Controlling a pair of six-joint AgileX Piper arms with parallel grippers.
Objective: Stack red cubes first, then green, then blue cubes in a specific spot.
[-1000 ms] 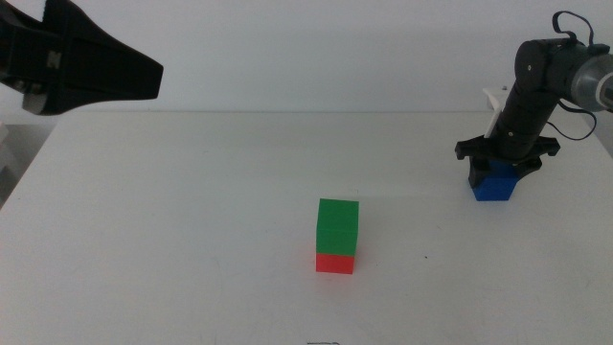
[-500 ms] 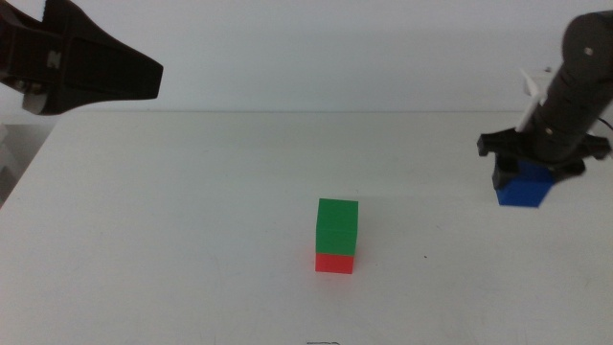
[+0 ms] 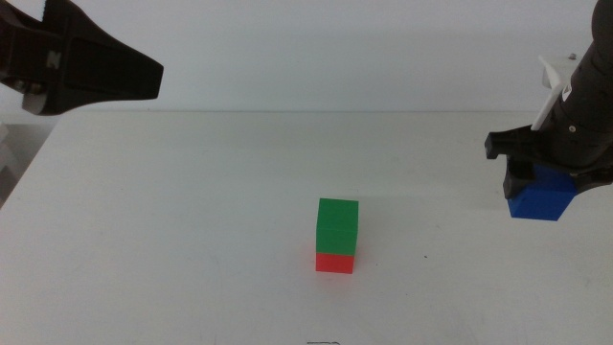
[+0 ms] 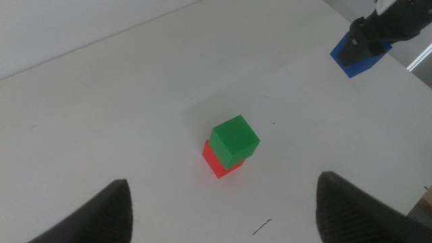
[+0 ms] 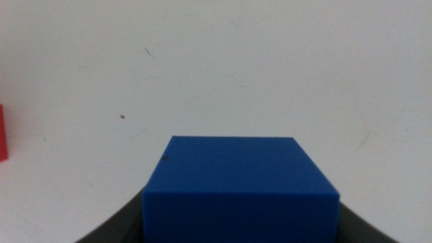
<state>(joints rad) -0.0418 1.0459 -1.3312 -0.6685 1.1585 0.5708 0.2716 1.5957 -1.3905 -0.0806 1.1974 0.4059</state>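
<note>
The blue cube (image 3: 542,198) is clamped in the right end effector (image 3: 546,182), off the tabletop (image 3: 192,220) at its right edge, well apart from the green cube (image 3: 337,226) sitting on the red cube (image 3: 335,262). This looks like the last stacking step: carry blue across, square it over green. The left end effector (image 4: 223,209) waits high at the left, jaws apart.

Right gripper (image 3: 542,182) is running off the middle view's right edge w/ its arm; jaws are hiding the blue cube (image 3: 542,199)'s upper part.
</note>
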